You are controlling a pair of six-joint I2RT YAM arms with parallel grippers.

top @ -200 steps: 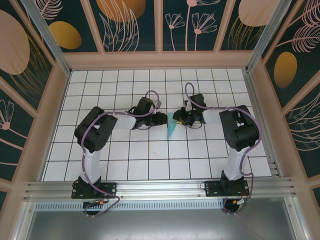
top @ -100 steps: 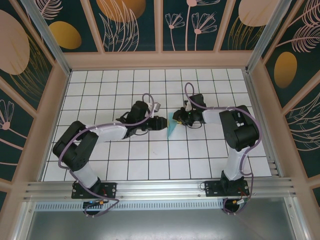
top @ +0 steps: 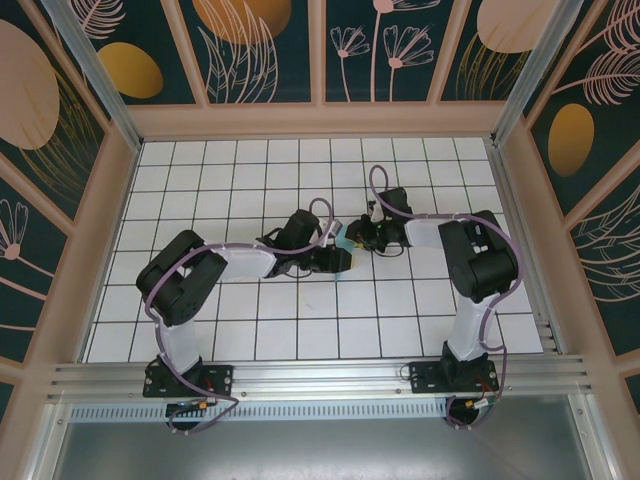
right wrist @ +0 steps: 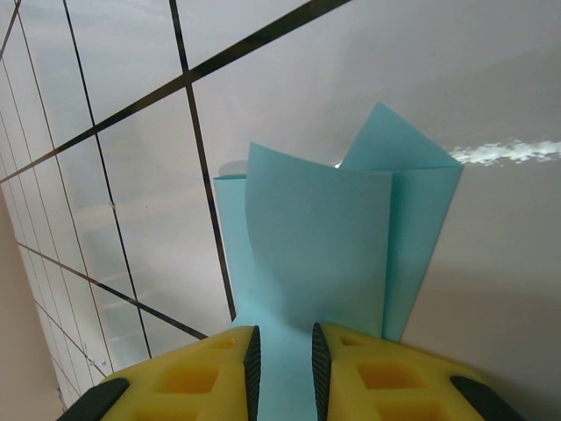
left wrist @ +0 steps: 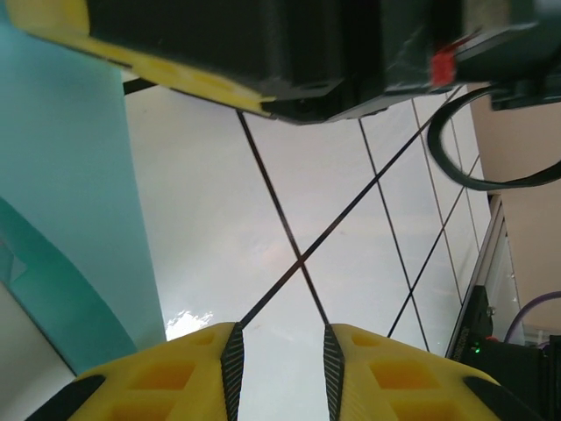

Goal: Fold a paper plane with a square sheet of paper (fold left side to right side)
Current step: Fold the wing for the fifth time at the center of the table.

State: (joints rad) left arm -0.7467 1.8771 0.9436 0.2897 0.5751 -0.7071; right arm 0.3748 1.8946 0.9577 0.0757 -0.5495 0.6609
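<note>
Facing floral walls | white grid table | left gripper apart | right gripper apart over paper

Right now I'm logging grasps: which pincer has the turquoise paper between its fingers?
The right pincer: the paper runs down between its yellow fingers. The left pincer shows bare tile in its gap, the paper beside it.
</note>
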